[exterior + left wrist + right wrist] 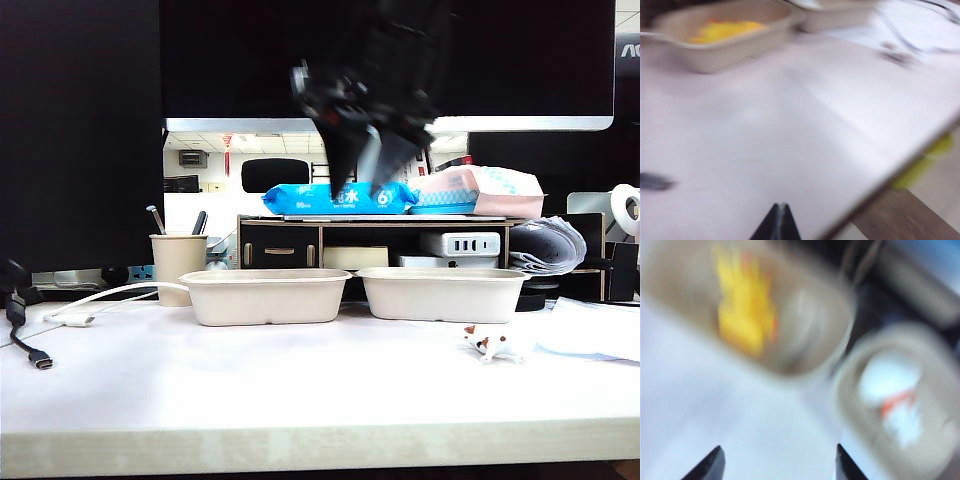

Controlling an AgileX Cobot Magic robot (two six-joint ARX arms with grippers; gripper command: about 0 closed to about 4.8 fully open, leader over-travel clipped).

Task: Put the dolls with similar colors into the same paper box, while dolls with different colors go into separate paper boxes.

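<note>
A small white doll with brown patches (pixel 494 343) lies near the counter's (pixel 300 385) front right edge, apart from both boxes. Behind it, the left box (pixel 265 296) and right box (pixel 442 293) sit side by side; the right gripper (pixel 365 150) hangs blurred above them. In the left wrist view, the left gripper's (pixel 777 222) fingers meet at their tips, clenched and empty; yellow dolls (pixel 722 30) fill one box. In the right wrist view, the fingers (pixel 707 465) stand released, wide apart, above yellow dolls and a white doll (pixel 895 407) in separate boxes.
</note>
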